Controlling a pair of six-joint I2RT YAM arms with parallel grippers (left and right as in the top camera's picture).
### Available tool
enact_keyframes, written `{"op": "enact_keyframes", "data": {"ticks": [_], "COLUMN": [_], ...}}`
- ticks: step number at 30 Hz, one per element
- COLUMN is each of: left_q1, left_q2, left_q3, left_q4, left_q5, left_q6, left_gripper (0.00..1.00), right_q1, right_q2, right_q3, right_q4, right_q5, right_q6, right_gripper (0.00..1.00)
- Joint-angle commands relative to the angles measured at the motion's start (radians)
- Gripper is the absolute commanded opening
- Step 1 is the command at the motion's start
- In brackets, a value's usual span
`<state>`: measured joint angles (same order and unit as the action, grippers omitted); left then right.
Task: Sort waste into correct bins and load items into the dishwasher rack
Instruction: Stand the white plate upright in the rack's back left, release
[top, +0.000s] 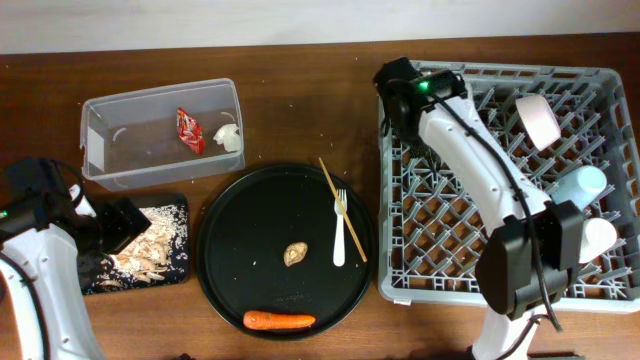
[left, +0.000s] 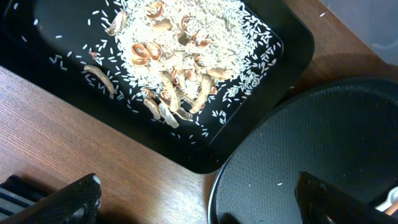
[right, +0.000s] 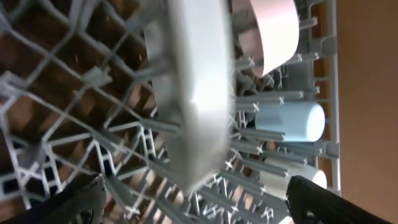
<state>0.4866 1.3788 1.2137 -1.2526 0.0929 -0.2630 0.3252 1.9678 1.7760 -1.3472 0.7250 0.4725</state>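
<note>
My right gripper (top: 408, 100) (right: 199, 199) hangs open over the dishwasher rack (top: 540, 70) at its far left corner. A pale grey plate (right: 196, 93) stands on edge in the pegs between the spread fingers, blurred and untouched. The rack also holds a white-pink bowl (top: 538, 120), a light-blue cup (top: 588, 185) and a white cup (top: 598, 238). My left gripper (top: 125, 222) (left: 202, 205) is open and empty above the small black tray (top: 180, 205) of food scraps (left: 180, 56). The clear tub (top: 100, 120) contains a red wrapper (top: 189, 131) and a tissue (top: 230, 138).
The large round black tray (top: 250, 220) sits mid-table with a brown lump (top: 296, 255), a carrot (top: 279, 321), a white fork (top: 340, 232) and a chopstick on it. Its rim nearly touches the small black tray's corner in the left wrist view.
</note>
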Motion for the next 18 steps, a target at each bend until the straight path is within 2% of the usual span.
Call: {"op": "enact_keyframes", "data": {"ticks": [1,11,14,16,18], "left_q1": [0.002,-0.030,-0.081,-0.140,-0.209], "left_q2": [-0.003,-0.003,-0.003,-0.003,-0.003], "left_q3": [-0.003,-0.003,-0.003,-0.003,-0.003], "left_q4": [0.002,0.003,0.006,0.006,0.006], "left_q5": [0.000,0.026,0.026,0.026,0.026], "left_q6": [-0.013,-0.013,-0.013,-0.013,-0.013], "left_gripper": [0.99,0.99,0.99,0.99,0.99], "right_q1": [-0.013,-0.026,-0.072,-0.117,-0.136], "right_q2": [-0.109,-0.482,-0.532,-0.536,-0.530], "right_q3": [-0.003,-0.003,-0.003,-0.003,-0.003], "right_q4": [-0.036,-0.066,-0.101,-0.121,-0.148], "right_q5": [-0.037,-0.159,-0.328,-0.587,-0.662], "right_q6": [0.019,-0.030,-0.094,-0.241,-0.274], "right_gripper": [0.97,0.98,0.98,0.99,0.98]}}
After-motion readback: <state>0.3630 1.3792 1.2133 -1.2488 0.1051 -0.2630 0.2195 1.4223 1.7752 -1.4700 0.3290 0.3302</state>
